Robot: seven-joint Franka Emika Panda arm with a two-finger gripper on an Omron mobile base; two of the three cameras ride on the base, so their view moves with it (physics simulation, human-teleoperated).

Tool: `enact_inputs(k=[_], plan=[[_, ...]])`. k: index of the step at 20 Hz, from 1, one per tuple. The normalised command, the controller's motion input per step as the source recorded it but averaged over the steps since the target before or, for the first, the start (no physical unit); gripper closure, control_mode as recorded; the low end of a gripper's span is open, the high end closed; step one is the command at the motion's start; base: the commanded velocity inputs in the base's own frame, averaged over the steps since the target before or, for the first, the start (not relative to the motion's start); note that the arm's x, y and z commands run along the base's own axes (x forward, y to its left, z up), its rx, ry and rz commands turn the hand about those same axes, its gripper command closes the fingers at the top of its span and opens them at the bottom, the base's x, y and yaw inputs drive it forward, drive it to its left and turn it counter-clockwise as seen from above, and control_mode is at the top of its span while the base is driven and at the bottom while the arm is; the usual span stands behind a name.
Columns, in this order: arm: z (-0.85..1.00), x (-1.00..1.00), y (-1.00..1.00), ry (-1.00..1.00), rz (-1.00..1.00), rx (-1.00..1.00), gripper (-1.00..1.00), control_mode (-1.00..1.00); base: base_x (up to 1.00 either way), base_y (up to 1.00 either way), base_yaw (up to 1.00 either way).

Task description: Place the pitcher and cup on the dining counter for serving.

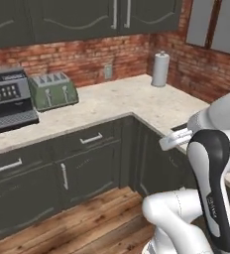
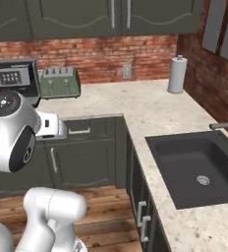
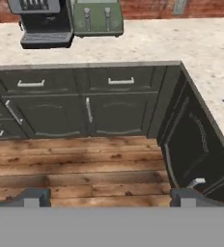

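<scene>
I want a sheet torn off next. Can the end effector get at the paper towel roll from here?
Probably not yet: the end effector points at the floor and lower cabinets, while the paper towel roll stands far back in the counter's corner.

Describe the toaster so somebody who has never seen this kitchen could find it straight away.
Follow the speckled counter along the brick wall to its left stretch under the dark upper cabinets. The toaster stands there against the wall, right beside the coffee machine. It is the low, rounded green box with slots on top and two levers in front, while its neighbour is taller, black and silver.
</scene>
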Motion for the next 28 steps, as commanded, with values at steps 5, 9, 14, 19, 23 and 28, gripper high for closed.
enact_inputs(k=[5, 9, 14, 19, 23, 28], plan=[[0.00, 0.00, 0.00, 0.00, 0.00, 0.00, -1.00, 1.00, 0.69, -0.03, -0.63], [0.00, 0.00, 0.00, 0.00, 0.00, 0.00, -1.00, 1.00, 0.07, 0.00, -0.83], [0.00, 0.00, 0.00, 0.00, 0.00, 0.00, -1.00, 1.00, 0.00, 0.00, -0.88], [0.00, 0.00, 0.00, 0.00, 0.00, 0.00, -1.00, 1.00, 0.00, -0.04, -0.85], [0.00, 0.00, 0.00, 0.00, 0.00, 0.00, -1.00, 1.00, -0.01, -0.58, -0.66], [0.00, 0.00, 0.00, 0.00, 0.00, 0.00, -1.00, 1.00, 0.00, -0.74, -0.47]])
